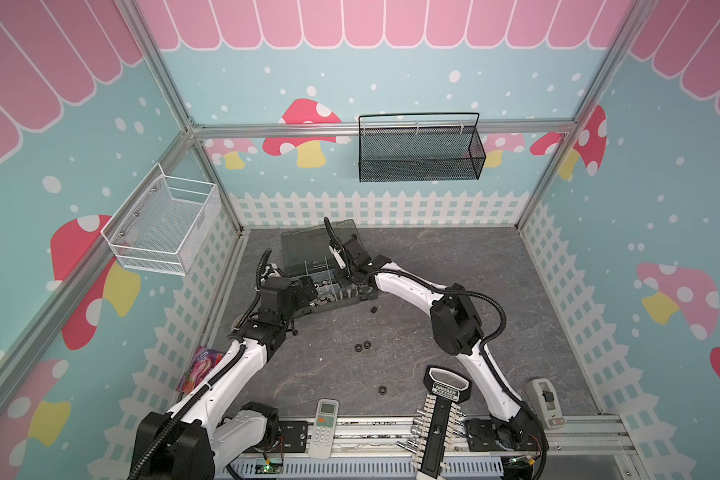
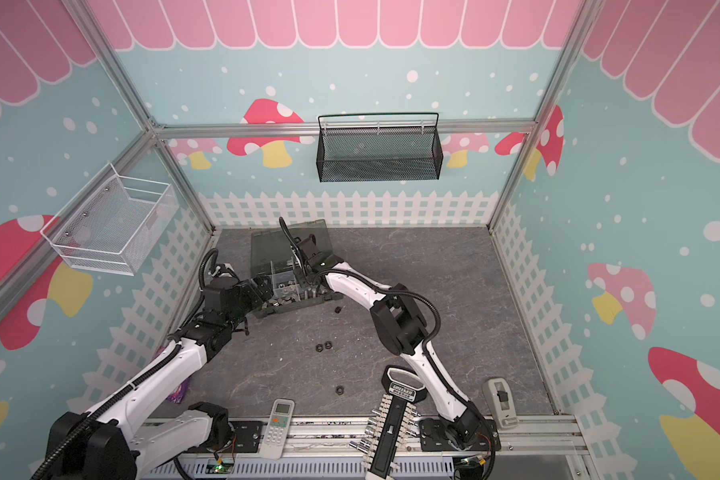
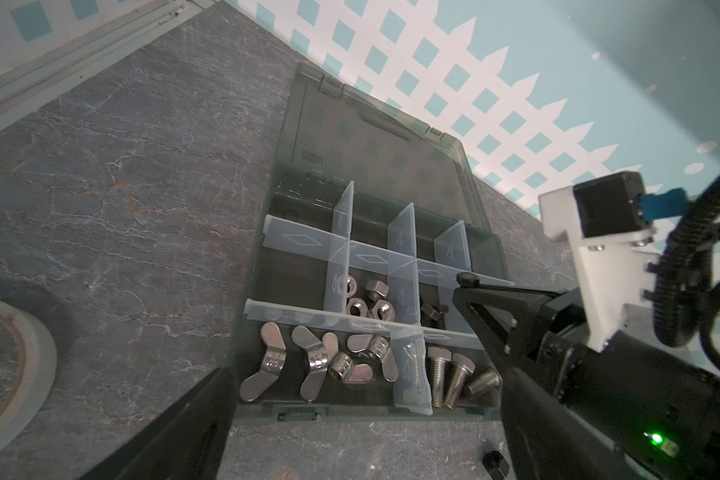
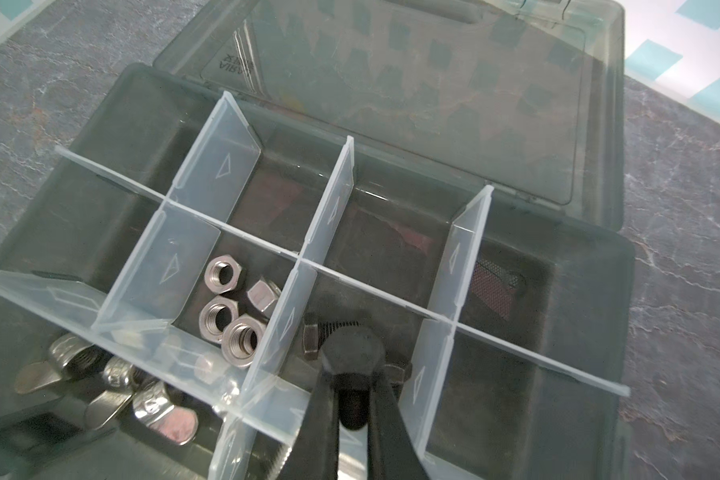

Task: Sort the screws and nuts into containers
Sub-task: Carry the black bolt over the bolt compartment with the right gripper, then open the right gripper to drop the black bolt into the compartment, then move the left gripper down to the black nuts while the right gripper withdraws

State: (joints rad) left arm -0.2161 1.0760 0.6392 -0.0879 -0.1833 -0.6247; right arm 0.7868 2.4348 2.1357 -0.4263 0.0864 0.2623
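1. The right gripper (image 4: 353, 376) is clenched on the shank of a black hex-head bolt (image 4: 352, 351). It holds the bolt over a middle-row compartment of the translucent dark-grey plastic organizer box (image 4: 591, 316) (its smoky lid (image 4: 433, 83) stands open).
2. Two more black bolts lie in that compartment, and shiny silver hex nuts (image 4: 225, 316) sit in the neighbouring one.
3. The left gripper (image 1: 305, 289), jaws spread wide and holding nothing, hovers at the box's near side.
4. Loose black hex nuts (image 1: 362, 345) lie on the grey marbled tabletop (image 1: 433, 332), well apart from the box.
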